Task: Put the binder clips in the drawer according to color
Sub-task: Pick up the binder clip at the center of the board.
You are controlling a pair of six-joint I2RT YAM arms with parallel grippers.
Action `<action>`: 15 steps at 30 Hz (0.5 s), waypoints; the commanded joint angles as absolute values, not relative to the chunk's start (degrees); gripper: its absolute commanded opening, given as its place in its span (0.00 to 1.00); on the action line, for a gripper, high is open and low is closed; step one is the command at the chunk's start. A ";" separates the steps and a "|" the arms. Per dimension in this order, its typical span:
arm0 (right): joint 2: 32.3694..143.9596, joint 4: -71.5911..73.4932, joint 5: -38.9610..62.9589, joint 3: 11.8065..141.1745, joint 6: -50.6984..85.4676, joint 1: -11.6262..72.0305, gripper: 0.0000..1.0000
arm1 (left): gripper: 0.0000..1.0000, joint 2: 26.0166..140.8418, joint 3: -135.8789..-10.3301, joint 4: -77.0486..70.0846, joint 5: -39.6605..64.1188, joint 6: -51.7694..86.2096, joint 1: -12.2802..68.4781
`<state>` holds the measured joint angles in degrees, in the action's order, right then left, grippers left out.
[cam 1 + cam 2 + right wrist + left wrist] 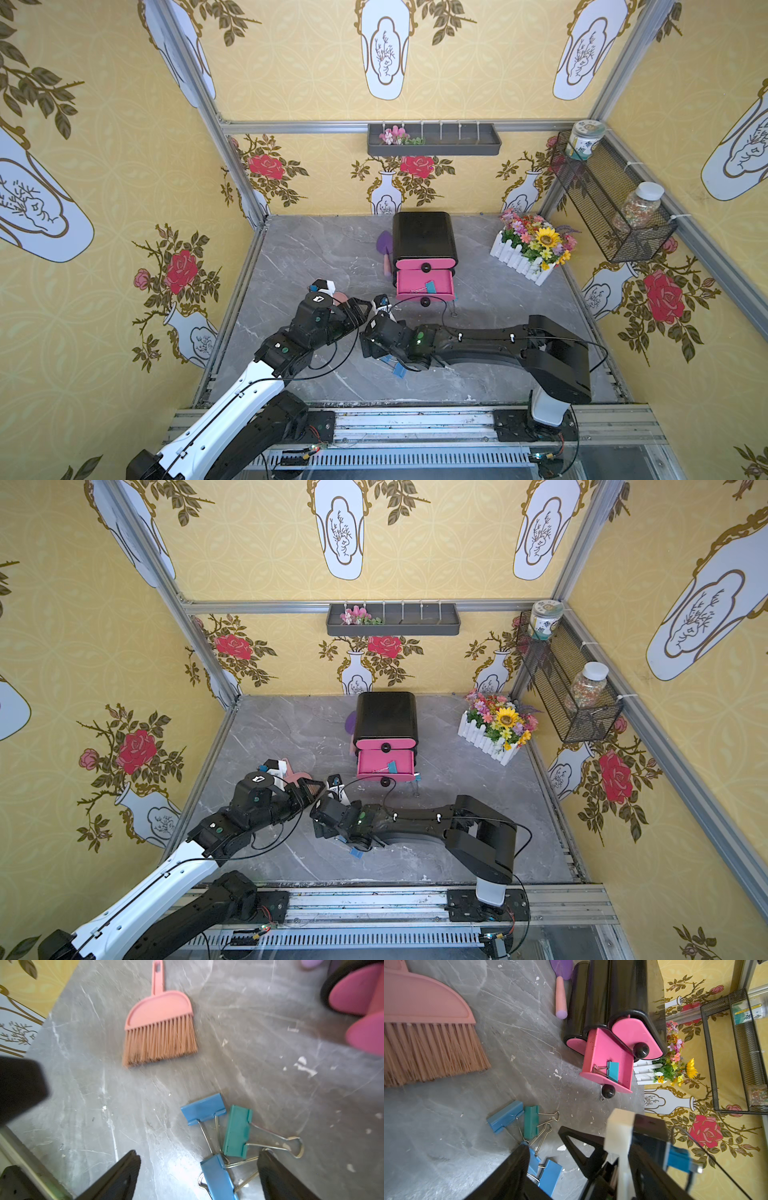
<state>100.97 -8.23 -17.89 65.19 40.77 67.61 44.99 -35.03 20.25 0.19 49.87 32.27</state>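
Drawer cabinet (424,237) blocks middle of surface (519,305) far edge. Open middle drawer (424,284) juts toward centre, clear from above. Purple trowel (385,245) sits just beside cabinet, on left-edge side. Flower box (528,249) fills far right corner. Pink brush (160,1028) lies near left edge. Binder clip cluster (238,1131) at centre, with left arm (291,345) and right arm (478,336) crowding above. Bare strip runs between flower box and right arm.

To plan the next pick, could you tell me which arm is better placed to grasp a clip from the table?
Probably the right: the right tool is open with a blue clip below its fingers. The left tool, also open, looks farther from the clips.
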 commanded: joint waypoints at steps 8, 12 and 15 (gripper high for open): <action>98.56 -21.20 -2.48 67.27 17.29 58.81 0.73 | 0.80 44.94 -36.60 21.05 -0.77 47.51 32.32; 100.51 -27.13 -2.09 71.17 9.25 58.80 0.74 | 0.81 44.06 -36.59 21.25 -1.11 47.46 32.34; 102.29 -29.39 -0.78 73.71 5.19 58.80 0.79 | 0.80 42.96 -36.81 22.24 -1.43 47.46 32.26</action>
